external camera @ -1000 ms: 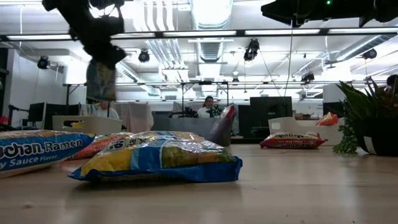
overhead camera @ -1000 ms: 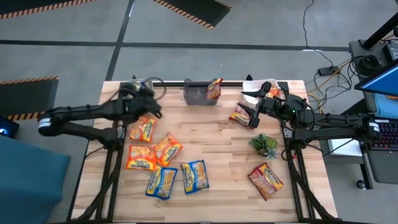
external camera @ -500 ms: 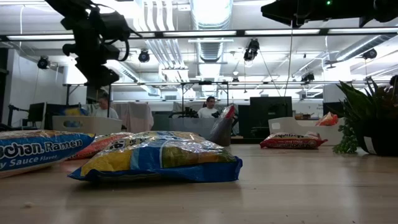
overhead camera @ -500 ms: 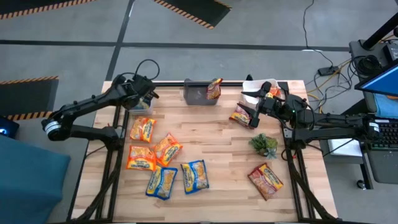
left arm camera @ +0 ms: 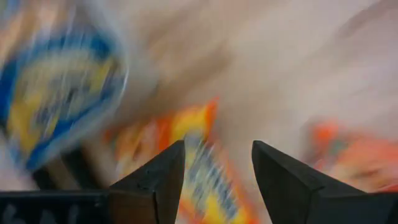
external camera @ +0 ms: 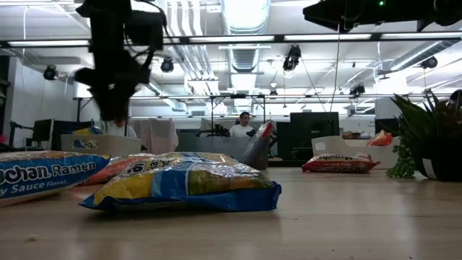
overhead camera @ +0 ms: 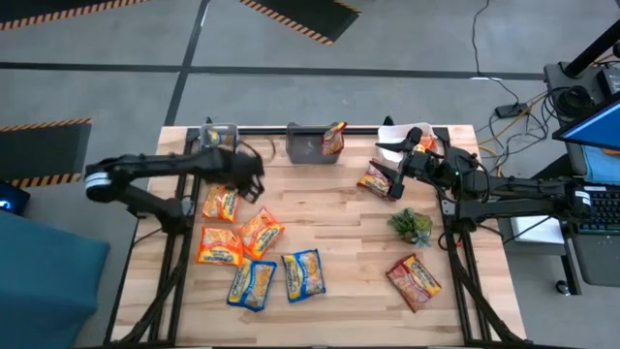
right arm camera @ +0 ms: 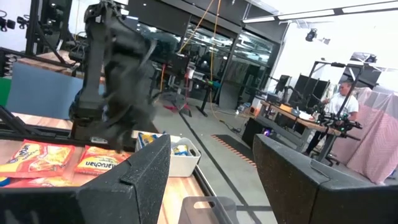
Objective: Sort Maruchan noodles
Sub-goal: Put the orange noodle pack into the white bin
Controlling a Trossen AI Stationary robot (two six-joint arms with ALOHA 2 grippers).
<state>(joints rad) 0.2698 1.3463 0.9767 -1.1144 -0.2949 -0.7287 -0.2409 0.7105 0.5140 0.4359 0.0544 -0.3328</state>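
Note:
Noodle packets lie flat on the wooden table (overhead camera: 339, 242): three orange ones (overhead camera: 221, 203) (overhead camera: 259, 233) (overhead camera: 219, 246), two blue-and-yellow ones (overhead camera: 252, 283) (overhead camera: 303, 274) and two dark red ones (overhead camera: 415, 281) (overhead camera: 375, 177). My left gripper (overhead camera: 254, 182) (left arm camera: 217, 168) hangs open and empty above the orange packets, clear of them. My right gripper (overhead camera: 392, 184) (right arm camera: 211, 168) waits open beside the far dark red packet. A blue packet (external camera: 86, 130) sticks out of the white bin (overhead camera: 218, 134) at the far left.
A grey bin (overhead camera: 310, 145) stands at the middle of the far edge with a packet (overhead camera: 334, 139) leaning in it. A white bin (overhead camera: 402, 136) stands at the far right. A small green plant (overhead camera: 412, 225) sits on the right half.
My left gripper carried a hanging packet to the white bin at the far left, opened and let it drop in. It then swung back toward the near edge and the right, over the orange packets. My right gripper has kept still.

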